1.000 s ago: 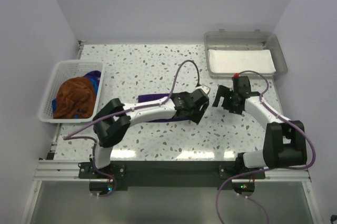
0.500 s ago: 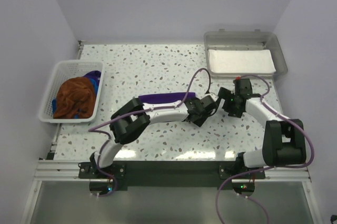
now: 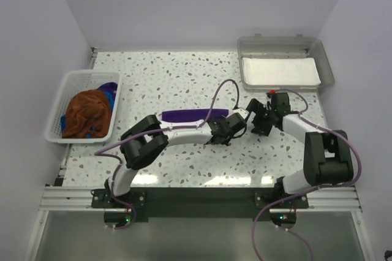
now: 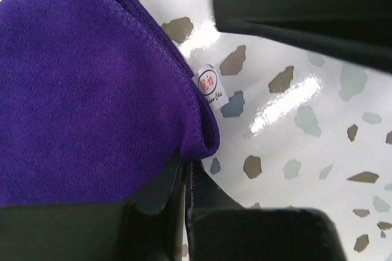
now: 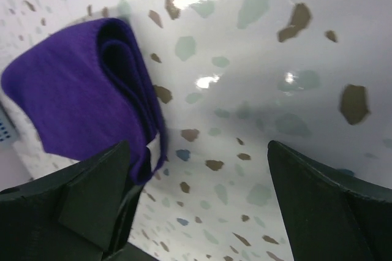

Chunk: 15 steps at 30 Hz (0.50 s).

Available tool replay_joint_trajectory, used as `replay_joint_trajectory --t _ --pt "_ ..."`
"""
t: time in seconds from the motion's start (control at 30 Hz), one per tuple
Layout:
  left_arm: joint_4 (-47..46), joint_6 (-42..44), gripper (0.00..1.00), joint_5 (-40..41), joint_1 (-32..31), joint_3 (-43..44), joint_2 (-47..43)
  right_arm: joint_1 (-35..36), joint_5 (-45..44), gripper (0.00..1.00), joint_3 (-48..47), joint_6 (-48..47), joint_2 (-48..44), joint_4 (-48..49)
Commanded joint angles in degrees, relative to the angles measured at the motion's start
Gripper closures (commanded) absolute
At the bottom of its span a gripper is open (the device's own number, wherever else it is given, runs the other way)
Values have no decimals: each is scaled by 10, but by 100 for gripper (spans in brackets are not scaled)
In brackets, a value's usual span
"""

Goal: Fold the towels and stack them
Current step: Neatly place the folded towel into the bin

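A deep purple towel point(image 3: 190, 115) lies folded lengthwise mid-table, while a crumpled rust-brown towel point(image 3: 87, 113) covers a blue towel point(image 3: 111, 97) and a second purple towel point(image 3: 108, 86) in the left basket point(image 3: 56, 114).

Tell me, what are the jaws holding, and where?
The left gripper pinches the purple towel at its corner near the tag; the right gripper holds nothing.

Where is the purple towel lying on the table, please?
In the top view, the purple towel lies mid-table as a folded strip, its right end pinched by the left gripper, the right gripper just beyond.
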<state>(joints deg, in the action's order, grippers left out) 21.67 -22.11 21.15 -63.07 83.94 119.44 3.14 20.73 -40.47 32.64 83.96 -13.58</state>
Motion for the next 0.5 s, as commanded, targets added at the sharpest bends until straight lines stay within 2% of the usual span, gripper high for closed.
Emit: replay_joint_trajectory --t 0.0,0.2,0.47 --pt "-24 -18 100 -17 1 -18 -39 14 81 1 12 78 29 93" --pt "-35 -32 100 -27 8 -37 -67 50 83 1 5 134 87 133" --pt "-52 -56 100 -30 30 -66 -118 92 66 1 44 189 118 179"
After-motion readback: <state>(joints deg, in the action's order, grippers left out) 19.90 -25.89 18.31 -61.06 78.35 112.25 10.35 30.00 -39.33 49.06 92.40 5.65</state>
